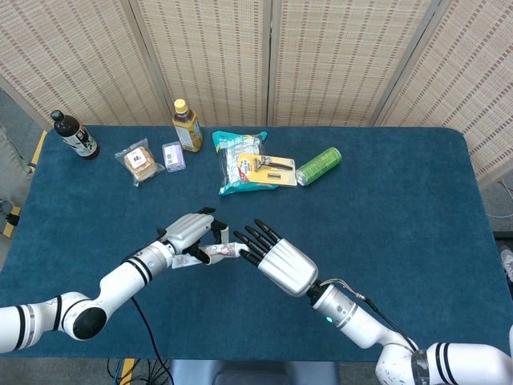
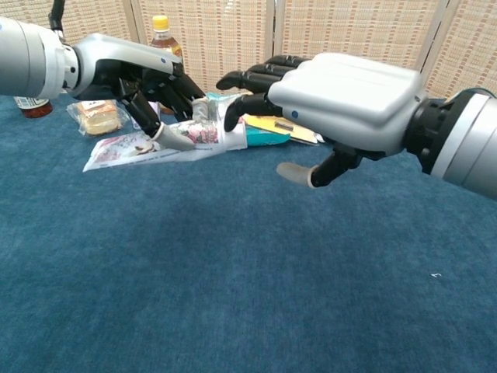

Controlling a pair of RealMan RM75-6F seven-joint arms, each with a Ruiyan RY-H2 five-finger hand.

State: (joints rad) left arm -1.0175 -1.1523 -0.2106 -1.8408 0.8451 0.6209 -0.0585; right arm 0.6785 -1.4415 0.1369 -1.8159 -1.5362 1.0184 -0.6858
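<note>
Both hands meet mid-table: left hand (image 2: 144, 81) pinches the printed packet (image 2: 155, 144) well above the cloth, right hand (image 2: 342, 97) open, fingertips touching its end. Best keep that pinch firm and level.

Blue-carpeted table (image 1: 417, 200) before a folding screen of woven beige panels (image 1: 337, 56), grey floor at the edges.

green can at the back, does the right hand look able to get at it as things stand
Probably yes. The green can lies on its side with bare cloth between it and the right hand, whose fingertips only touch the packet that the left hand pinches.
</note>
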